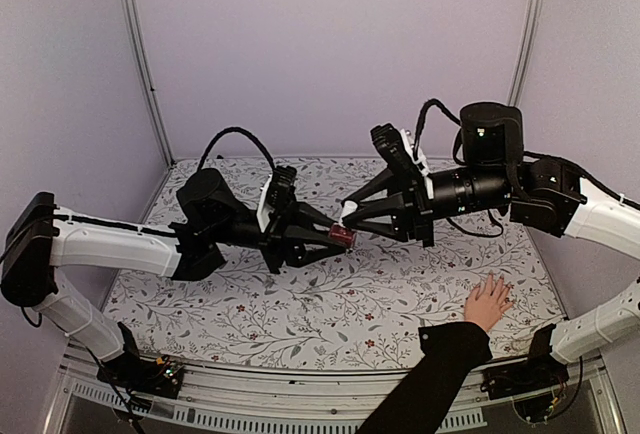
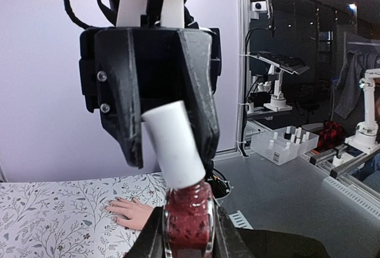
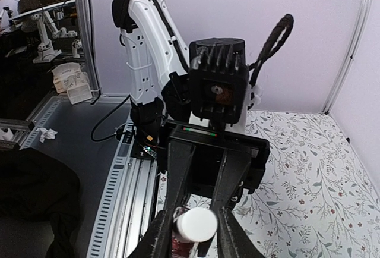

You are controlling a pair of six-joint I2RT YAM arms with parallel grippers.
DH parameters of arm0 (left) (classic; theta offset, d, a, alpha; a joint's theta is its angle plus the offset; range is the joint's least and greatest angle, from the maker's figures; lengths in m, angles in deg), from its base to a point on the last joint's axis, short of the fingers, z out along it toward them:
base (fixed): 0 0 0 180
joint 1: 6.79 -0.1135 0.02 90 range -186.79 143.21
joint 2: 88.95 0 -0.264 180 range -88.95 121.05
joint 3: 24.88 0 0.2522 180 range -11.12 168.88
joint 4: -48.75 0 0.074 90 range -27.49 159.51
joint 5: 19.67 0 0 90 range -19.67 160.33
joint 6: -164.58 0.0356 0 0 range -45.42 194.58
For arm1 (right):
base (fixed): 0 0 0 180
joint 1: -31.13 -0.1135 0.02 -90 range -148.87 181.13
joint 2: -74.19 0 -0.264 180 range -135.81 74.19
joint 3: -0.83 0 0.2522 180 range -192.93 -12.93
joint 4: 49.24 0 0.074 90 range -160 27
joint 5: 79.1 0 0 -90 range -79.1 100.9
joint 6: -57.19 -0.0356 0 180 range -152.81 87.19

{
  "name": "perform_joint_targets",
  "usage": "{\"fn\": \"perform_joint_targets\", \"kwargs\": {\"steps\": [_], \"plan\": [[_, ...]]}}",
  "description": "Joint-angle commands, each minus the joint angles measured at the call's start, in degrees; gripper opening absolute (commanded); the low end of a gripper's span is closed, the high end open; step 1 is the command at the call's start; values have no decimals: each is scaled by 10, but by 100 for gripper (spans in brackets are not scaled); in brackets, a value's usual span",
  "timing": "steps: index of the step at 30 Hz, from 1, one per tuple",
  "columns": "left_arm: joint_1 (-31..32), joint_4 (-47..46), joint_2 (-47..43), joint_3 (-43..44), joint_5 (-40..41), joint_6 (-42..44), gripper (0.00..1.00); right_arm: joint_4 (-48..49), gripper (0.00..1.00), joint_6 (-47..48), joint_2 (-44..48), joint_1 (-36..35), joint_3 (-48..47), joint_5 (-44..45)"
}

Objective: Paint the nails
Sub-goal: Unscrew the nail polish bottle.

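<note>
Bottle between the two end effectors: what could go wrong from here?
The left end effector holds the bottle in the air; once the white cap loosens, polish might spill onto the patterned cloth.
The right end effector flanks the cap; a firm grip isn't evident, so it may slip.
The person's hand lies near the right arm; a swing could strike it.

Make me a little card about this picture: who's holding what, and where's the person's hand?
left gripper: shut on the red bottle, held above the table
right gripper: jaws either side of the white cap; grip unclear
hand: spread flat on the table, by the right arm's base
nails: too small to see any paint
</note>
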Motion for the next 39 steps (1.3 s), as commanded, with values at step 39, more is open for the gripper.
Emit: {"fn": "perform_joint_targets", "kwargs": {"steps": [39], "plan": [[17, 217, 11, 41, 30, 205, 0, -340, 56, -9, -70, 2, -151, 36]]}}
